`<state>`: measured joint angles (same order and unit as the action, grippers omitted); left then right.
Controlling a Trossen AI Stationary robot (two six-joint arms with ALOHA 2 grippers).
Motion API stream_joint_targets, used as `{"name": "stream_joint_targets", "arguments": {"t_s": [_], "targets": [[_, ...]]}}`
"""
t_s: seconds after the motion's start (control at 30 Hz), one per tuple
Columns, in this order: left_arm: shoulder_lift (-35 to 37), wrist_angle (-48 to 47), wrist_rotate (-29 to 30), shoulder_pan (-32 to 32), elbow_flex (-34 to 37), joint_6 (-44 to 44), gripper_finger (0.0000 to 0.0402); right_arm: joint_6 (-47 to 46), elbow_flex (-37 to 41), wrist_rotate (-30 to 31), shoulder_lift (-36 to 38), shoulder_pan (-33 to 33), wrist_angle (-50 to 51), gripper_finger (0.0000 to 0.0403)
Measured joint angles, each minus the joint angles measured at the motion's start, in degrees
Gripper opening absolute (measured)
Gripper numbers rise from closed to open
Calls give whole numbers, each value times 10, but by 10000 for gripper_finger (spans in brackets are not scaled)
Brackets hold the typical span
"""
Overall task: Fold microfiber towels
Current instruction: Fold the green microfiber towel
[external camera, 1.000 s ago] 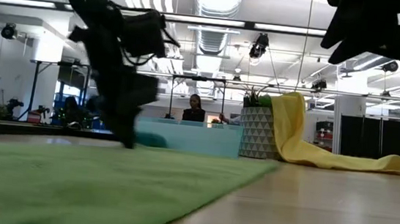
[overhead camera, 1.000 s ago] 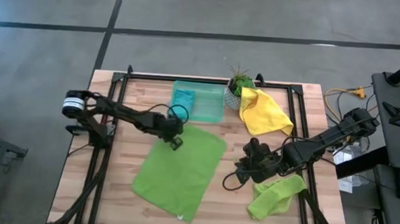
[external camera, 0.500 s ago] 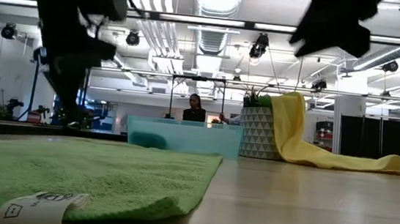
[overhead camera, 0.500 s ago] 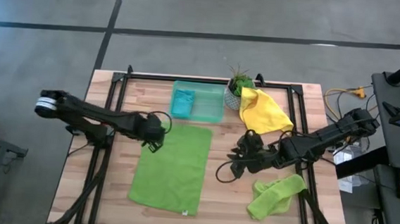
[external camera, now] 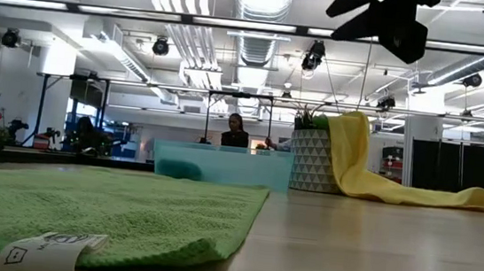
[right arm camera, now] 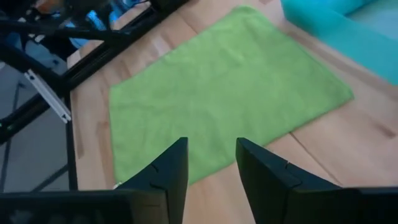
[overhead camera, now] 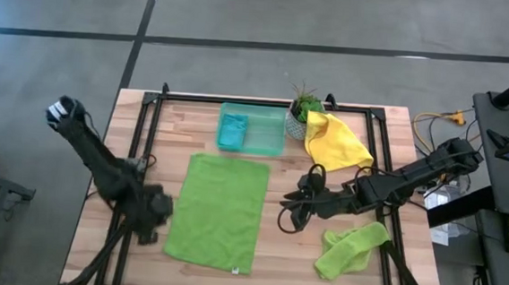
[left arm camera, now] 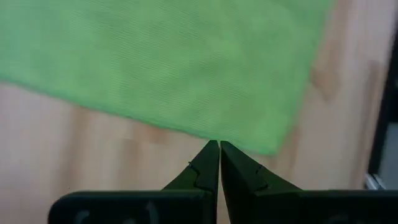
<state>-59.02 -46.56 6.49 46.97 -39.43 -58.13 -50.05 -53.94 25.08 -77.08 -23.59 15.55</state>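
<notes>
A lime green towel [overhead camera: 218,212] lies spread flat on the table's middle, its tag [external camera: 49,246] at the near edge. My left gripper [overhead camera: 152,223] is shut and raised by the towel's near left corner [left arm camera: 273,134], touching nothing. My right gripper [overhead camera: 287,209] is open and empty above the table, just right of the towel [right arm camera: 217,99]. A second lime green towel [overhead camera: 352,248] lies crumpled at the near right. The yellow towel [overhead camera: 335,141] leans against a plant pot [overhead camera: 299,123]. The teal-blue towel [overhead camera: 232,127] lies in the tray [overhead camera: 268,142].
The translucent green tray stands at the far middle, with the plant pot [external camera: 311,160] right beside it. A black frame [overhead camera: 142,144] runs along the table's left, far and right sides. Cables [overhead camera: 431,119] lie at the far right. Bare wood lies between the spread towel and the crumpled one.
My left gripper has dragged the spread towel's far left corner toward the table's left edge, turning the towel square to the table. It has then gone toward the near left, off the towel. My right gripper has drifted a little toward the table's left.
</notes>
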Motion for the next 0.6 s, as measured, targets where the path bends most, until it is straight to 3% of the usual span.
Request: {"name": "stream_joint_targets", "arguments": {"t_s": [0.13, 0.27, 0.43, 0.6], "targets": [[-97, 101, 12, 93, -11, 5, 0, -28, 9, -1, 0, -8, 1, 129], [-203, 103, 57, 147, -55, 48, 0, -36, 9, -9, 0, -13, 0, 132], [-303, 103, 41, 149, -78, 64, 0, -46, 9, -33, 0, -13, 0, 129], [-333, 156, 29, 140, -89, 81, 18, -79, 9, -61, 0, -13, 0, 129]]}}
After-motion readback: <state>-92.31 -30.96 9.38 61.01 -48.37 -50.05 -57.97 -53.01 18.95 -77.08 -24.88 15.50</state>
